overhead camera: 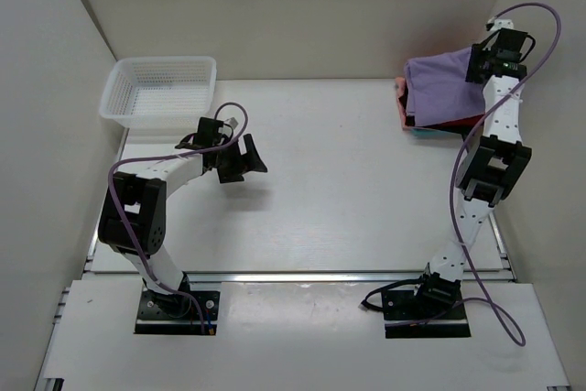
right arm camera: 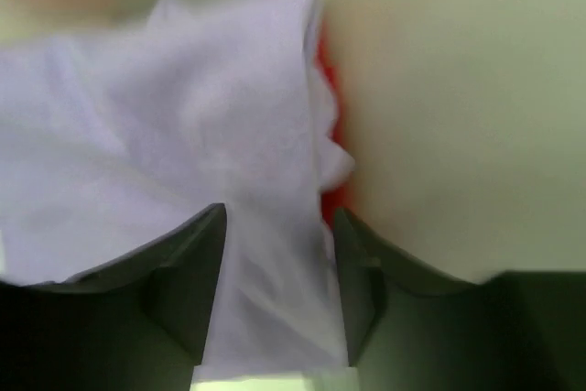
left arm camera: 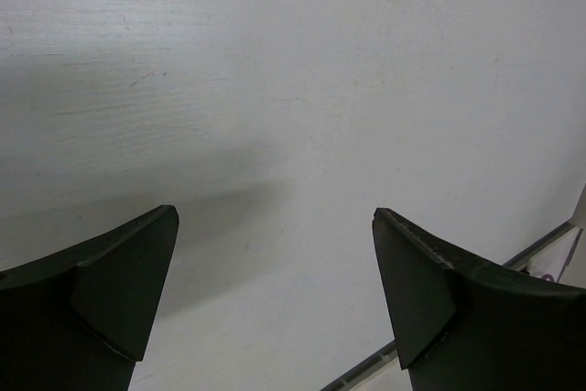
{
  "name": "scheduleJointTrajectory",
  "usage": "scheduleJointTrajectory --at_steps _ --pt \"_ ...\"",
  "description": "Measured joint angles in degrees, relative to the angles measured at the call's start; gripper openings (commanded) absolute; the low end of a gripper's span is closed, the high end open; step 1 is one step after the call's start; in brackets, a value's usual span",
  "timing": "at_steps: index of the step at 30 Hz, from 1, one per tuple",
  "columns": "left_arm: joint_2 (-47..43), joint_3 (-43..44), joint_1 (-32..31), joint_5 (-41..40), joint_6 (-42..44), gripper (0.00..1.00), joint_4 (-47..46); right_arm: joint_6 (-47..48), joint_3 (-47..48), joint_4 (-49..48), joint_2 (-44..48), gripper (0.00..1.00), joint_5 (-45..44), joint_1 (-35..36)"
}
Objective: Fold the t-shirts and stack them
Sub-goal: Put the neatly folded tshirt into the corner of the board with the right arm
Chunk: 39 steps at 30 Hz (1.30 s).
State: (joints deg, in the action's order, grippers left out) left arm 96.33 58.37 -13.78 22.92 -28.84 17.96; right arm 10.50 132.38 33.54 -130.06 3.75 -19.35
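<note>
The lavender-purple t-shirt (overhead camera: pixel 439 84) lies folded at the far right of the table on top of the red t-shirt (overhead camera: pixel 438 126), of which only the edges show. My right gripper (overhead camera: pixel 480 63) is over the stack's right end, and the purple shirt's right edge rises up into it. In the right wrist view the purple cloth (right arm camera: pixel 183 116) fills the gap between the fingers of my right gripper (right arm camera: pixel 279 217), with a strip of the red shirt (right arm camera: pixel 328 70) beside it. My left gripper (overhead camera: pixel 243 160) is open and empty above bare table, as the left wrist view (left arm camera: pixel 275 217) also shows.
A white mesh basket (overhead camera: pixel 165 60) stands at the back left, just behind my left arm. White walls close in the left, back and right sides. A metal rail (overhead camera: pixel 302 276) runs along the table's near edge.
</note>
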Motion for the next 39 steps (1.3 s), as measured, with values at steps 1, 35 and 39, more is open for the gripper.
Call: scheduleJointTrajectory --at_steps 1,35,39 --pt "0.0 0.0 -0.1 0.0 0.2 0.98 0.0 0.3 -0.2 -1.8 0.0 0.57 -1.7 0.2" --pt "-31.1 -7.0 1.1 3.8 -3.6 0.99 11.0 -30.0 -85.7 0.3 84.3 0.99 -16.1 49.5" --pt "-33.5 -4.2 -0.3 2.3 -2.1 0.99 12.5 -28.5 -84.9 2.3 87.9 0.99 -13.0 36.9"
